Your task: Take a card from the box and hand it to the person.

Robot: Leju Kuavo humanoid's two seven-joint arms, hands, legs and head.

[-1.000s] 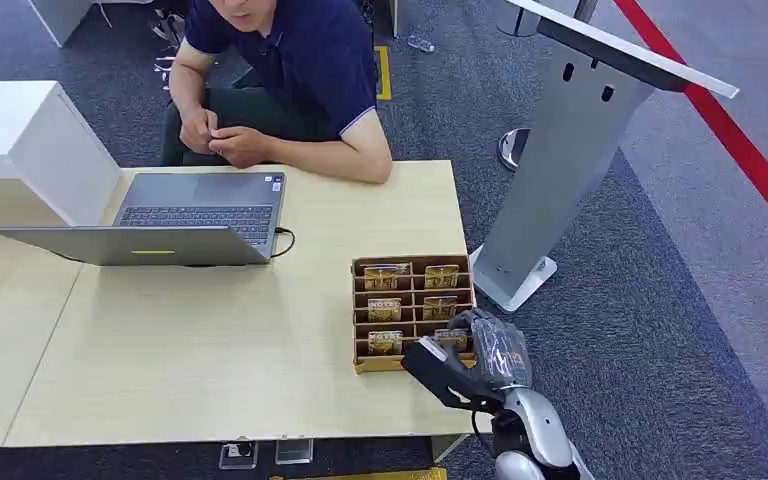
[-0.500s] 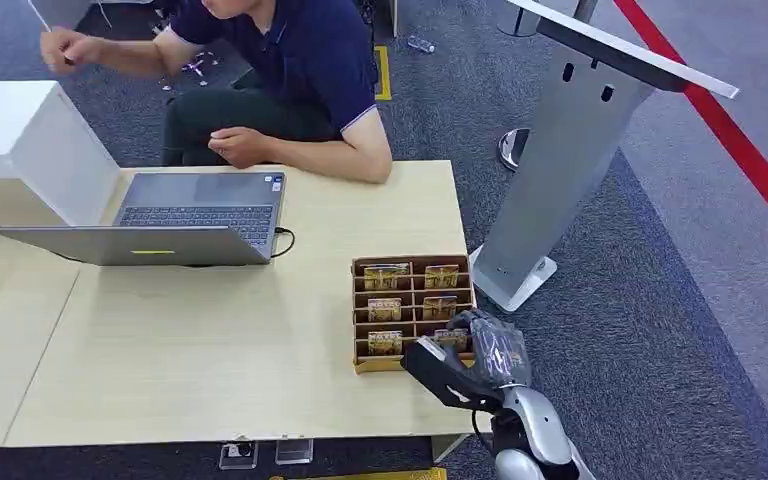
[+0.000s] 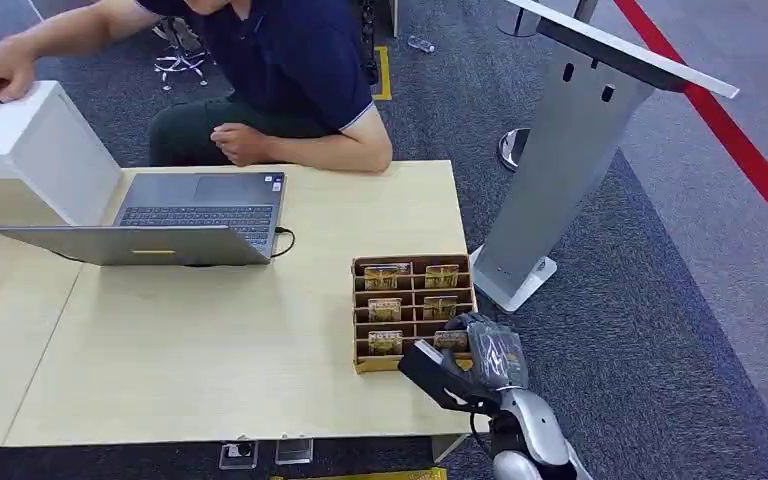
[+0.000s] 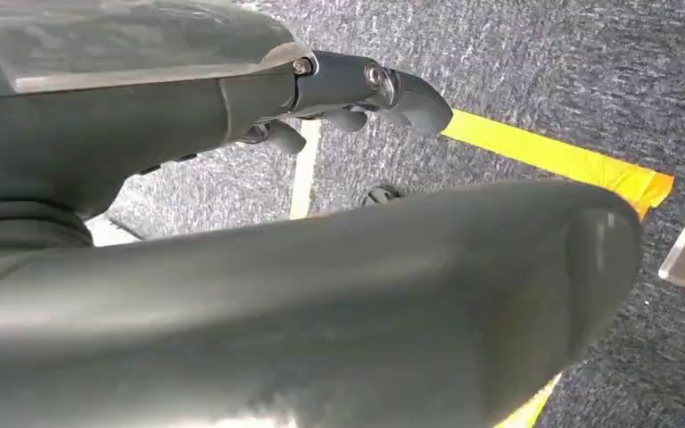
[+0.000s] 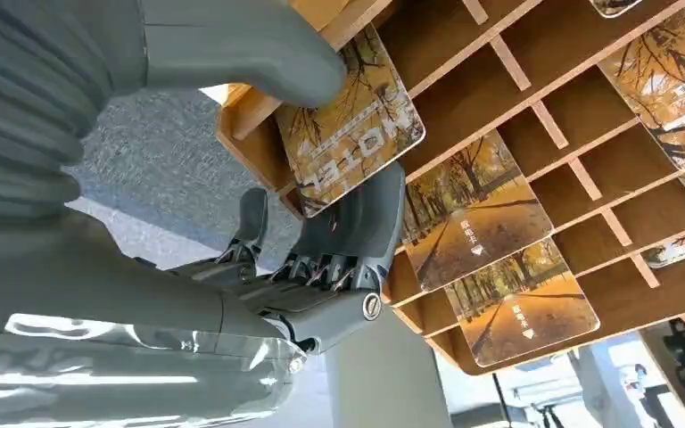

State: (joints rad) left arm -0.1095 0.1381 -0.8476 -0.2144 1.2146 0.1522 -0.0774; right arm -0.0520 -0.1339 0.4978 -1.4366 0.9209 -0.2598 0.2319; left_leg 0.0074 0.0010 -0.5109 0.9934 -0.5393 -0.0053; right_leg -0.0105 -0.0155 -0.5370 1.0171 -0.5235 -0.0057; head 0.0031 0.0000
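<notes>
A brown slotted card box (image 3: 412, 262) stands on the table's right side with several autumn-picture cards (image 3: 385, 310) upright in it. My right hand (image 3: 470, 355) is at the box's near right corner. In the right wrist view its thumb (image 5: 241, 53) and fingers (image 5: 357, 232) pinch one card (image 5: 357, 134) at the box's (image 5: 535, 98) corner slot; whether the card has left the slot I cannot tell. My left hand (image 4: 339, 205) hangs over carpet, fingers apart, holding nothing. The person (image 3: 290, 60) sits across the table.
An open laptop (image 3: 190, 215) lies on the wooden table (image 3: 210, 340) left of the box. A white box (image 3: 20, 130) stands at the far left, with the person's hand on it. A grey slanted stand (image 3: 560, 150) rises just right of the table.
The person has swung one arm out to the left and laid the hand on the white box. My right hand has stayed at the box's corner, shifting only slightly.
</notes>
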